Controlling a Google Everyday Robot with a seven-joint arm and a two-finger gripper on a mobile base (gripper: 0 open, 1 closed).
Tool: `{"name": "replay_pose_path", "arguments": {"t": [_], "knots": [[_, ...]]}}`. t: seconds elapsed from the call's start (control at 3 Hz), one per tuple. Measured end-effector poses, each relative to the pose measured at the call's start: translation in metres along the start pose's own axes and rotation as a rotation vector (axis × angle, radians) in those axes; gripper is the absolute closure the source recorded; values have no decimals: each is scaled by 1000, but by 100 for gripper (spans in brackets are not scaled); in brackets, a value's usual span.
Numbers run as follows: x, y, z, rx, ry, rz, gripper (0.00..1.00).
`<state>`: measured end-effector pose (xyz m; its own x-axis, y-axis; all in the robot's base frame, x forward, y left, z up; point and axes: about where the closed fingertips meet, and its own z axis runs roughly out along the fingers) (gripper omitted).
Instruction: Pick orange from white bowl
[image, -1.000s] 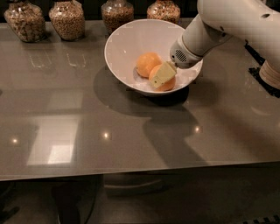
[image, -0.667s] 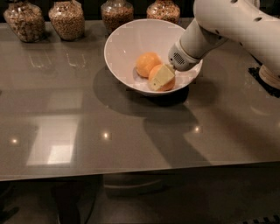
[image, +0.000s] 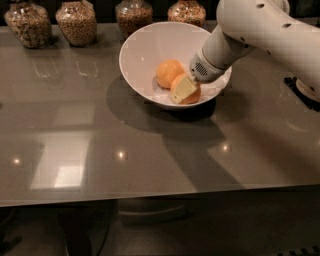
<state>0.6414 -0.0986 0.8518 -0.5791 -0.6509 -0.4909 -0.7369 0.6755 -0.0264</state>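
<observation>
Far left, along the back edge: four glass jars of grain (image: 76, 21), tops cut off by the frame. All parked on a long, glossy grey-brown table (image: 100, 130), mirroring pale window-like patches and a few small ceiling lights. Under the near edge, just murk, with some dim shapes impossible to name. Behind the jars, pitch black.

Centre-right: a big, deep, glossy white bowl (image: 145, 55) with two fruits inside, touching each other. On the left, a round matte second orange (image: 167, 71), in full view. On the right, the round matte orange (image: 195, 96) of the task, low against the bowl's front-right wall and mostly covered by the pale gripper (image: 184, 88) planted on its upper-left face. Far side of the grip hidden, so no telling whether clamped or loose.

Then a bulky white robot arm (image: 260, 30) reaching in from the top right corner, cut off there and blocking the bowl's right rim. At the far right edge, a dark flat thing (image: 305, 92), clipped and unidentifiable.

Versus a second ago: same spot for gripper, fruits and bowl, with only the upper arm leaning slightly further left.
</observation>
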Motion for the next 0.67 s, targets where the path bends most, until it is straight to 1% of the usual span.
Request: {"name": "replay_pose_path", "arguments": {"t": [0.33, 0.67], "knots": [[-8, 1, -7, 26, -5, -28, 85], [-20, 2, -25, 53, -23, -65, 100]]}}
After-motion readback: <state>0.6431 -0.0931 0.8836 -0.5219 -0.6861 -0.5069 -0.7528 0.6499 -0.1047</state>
